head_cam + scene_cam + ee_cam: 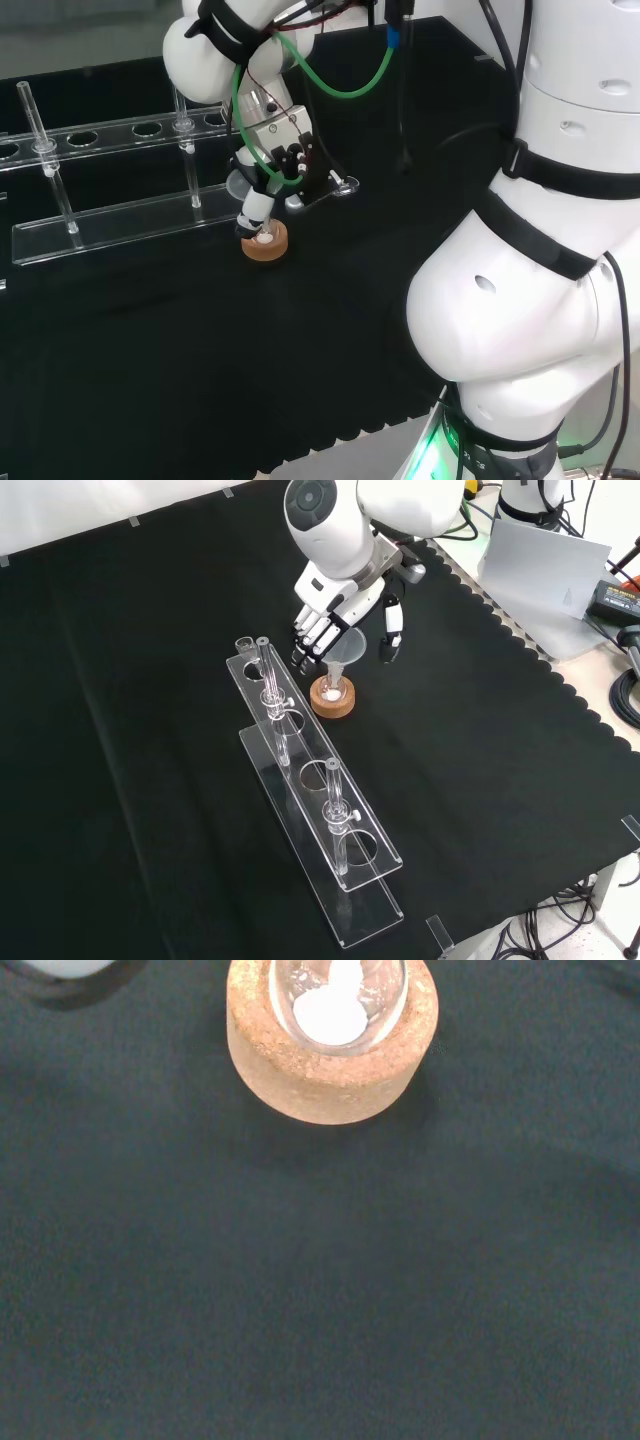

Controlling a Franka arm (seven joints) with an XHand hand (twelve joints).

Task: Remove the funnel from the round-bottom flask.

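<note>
A small clear round-bottom flask (332, 687) sits upright in a cork ring (333, 699) on the black cloth. A clear funnel (346, 652) stands in its neck. The hand (345, 605) hovers just above and behind the funnel, its fingers (310, 640) to the funnel's left and the thumb (392, 632) apart on the right; I see no grasp. In the head view the hand (272, 165) is right over the cork ring (265, 245). The wrist view looks down on the cork ring (330, 1060) and the flask (335, 1005), which holds something white at its bottom.
A long clear test-tube rack (320, 790) with a few upright tubes stands close to the left of the flask in the front view; in the head view the rack (110, 225) lies to the left. The arm's white links (540, 250) stand at the head view's right.
</note>
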